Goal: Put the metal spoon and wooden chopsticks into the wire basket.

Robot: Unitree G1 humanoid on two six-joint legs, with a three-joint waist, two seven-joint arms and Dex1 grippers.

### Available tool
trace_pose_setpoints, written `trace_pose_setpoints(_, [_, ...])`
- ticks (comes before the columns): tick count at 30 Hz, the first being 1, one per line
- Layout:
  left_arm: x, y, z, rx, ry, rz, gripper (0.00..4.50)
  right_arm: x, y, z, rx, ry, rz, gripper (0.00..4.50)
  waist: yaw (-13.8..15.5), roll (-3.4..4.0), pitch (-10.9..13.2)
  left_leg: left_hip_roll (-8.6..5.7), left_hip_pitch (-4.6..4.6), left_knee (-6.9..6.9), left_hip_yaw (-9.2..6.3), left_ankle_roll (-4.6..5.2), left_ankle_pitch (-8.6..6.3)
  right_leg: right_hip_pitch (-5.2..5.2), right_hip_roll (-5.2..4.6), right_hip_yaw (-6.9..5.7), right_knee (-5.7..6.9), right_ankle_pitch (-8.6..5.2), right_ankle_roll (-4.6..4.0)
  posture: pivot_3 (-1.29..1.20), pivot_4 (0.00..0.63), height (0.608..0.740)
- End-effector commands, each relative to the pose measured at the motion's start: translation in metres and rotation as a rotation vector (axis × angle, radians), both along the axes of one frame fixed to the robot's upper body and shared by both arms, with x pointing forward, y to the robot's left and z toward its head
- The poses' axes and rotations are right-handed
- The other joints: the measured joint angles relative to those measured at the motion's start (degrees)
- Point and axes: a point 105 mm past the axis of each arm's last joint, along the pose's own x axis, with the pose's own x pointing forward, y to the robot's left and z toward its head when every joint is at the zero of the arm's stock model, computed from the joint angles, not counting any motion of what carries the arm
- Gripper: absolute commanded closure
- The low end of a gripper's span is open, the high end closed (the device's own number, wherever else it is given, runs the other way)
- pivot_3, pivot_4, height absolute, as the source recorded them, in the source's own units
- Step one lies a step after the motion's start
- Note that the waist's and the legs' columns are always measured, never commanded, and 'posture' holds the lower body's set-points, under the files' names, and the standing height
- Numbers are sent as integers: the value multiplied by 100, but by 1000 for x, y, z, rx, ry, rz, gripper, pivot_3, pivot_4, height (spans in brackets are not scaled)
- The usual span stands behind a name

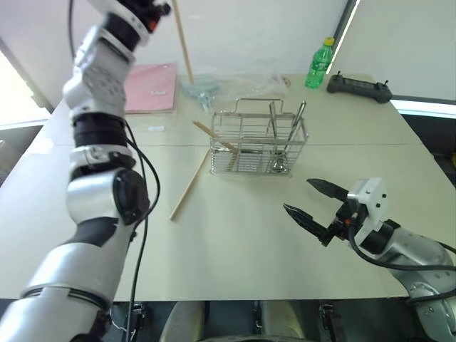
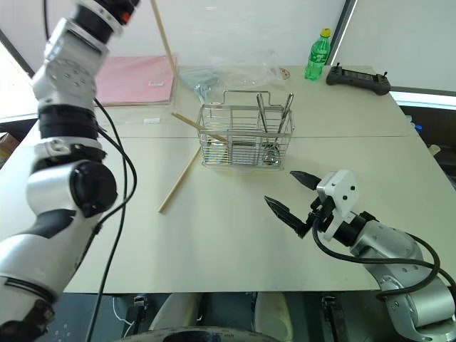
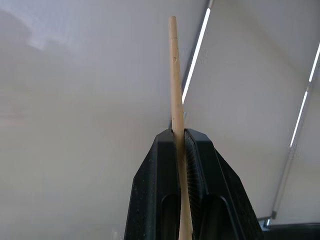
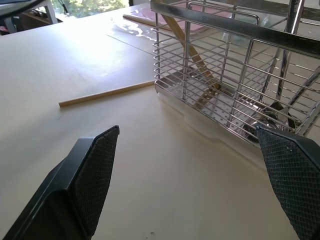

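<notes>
**A:** At the centre of the pale worktop [image 1: 235, 242] stands the wire basket [image 1: 258, 141], upright, with its loop handles on top. Where is the cutlery?

**B:** The metal spoon [image 1: 291, 137] stands inside the basket's right end, bowl down, handle leaning up past the rim toward one o'clock. Another metal utensil [image 1: 273, 120] stands just beside it. One wooden chopstick [image 1: 216, 137] leans in the left end, its upper part sticking out over the rim toward ten o'clock.

**A:** And the other chopsticks?

**B:** One lies flat on the worktop [image 1: 188, 187] at about eight o'clock from the basket, running diagonally, its far tip near the basket's lower left corner. Another [image 1: 182, 39] is clamped in the left gripper [image 3: 179, 137], fingers pressed together on it. That arm is raised high at the upper left, and the stick hangs down toward the back of the worktop.

**A:** What about the right gripper?

**B:** The right gripper [image 1: 311, 199] hovers above the worktop at about five o'clock from the basket, jaws spread wide, holding nothing, pointing toward the basket.

**A:** Anything else?

**B:** Along the far edge: a pink folder [image 1: 151, 87] at ten o'clock from the basket, crumpled clear plastic [image 1: 231, 80] to the right of it, a green bottle [image 1: 320, 64] with a yellow cap at one o'clock, and a black handheld controller [image 1: 359, 87] beside that.
</notes>
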Motion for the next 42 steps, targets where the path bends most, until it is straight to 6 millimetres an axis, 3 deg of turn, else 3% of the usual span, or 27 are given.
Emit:
trace_pose_setpoints(1, [-14,-26,-2,73,-56,-42,4476,-4,3,16,1,-64,9,0,1,0,0,0,-1,1,0,0,0,0,0,0,-1,1,-1,0,150,709])
trace_pose_setpoints(6, [-16,-52,-28,146,-51,-56,4476,-5,3,17,3,-64,-1,0,1,0,0,-2,-2,-3,1,0,0,-3,0,2,-3,9,-15,0,150,709])
trace_pose_setpoints(13, [-16,-66,-39,193,-60,-67,4476,-7,5,16,5,-63,-3,0,3,0,0,-2,-2,-1,2,1,0,-1,1,2,-4,-1,2,0,150,709])
trace_pose_setpoints(16, [-16,-66,-41,187,-47,-72,3349,-9,5,14,-3,-64,-2,0,5,0,0,-1,-2,-3,1,1,0,-2,1,2,-4,-1,1,0,150,709])
trace_pose_setpoints(22, [-21,-66,-41,196,-46,-96,307,-5,-1,15,8,-73,-28,0,6,0,0,-1,-2,-3,1,1,0,-1,1,2,-5,0,0,0,150,709])
trace_pose_setpoints(30, [-18,-46,-28,185,-17,-56,307,-6,1,12,16,-71,-18,0,2,0,0,-1,-1,-3,0,1,0,-2,3,1,-4,-1,2,0,150,709])
trace_pose_setpoints(35, [-4,-2,-15,216,58,48,307,-5,4,12,11,-75,-5,0,-4,1,1,0,-2,-6,0,1,0,-6,6,2,-3,-1,2,0,150,709])
trace_pose_setpoints(42, [23,50,-32,366,216,277,307,-1,7,13,25,-90,-7,0,11,4,-1,-1,2,-8,-3,2,0,-2,8,0,-3,-4,6,0,150,709])
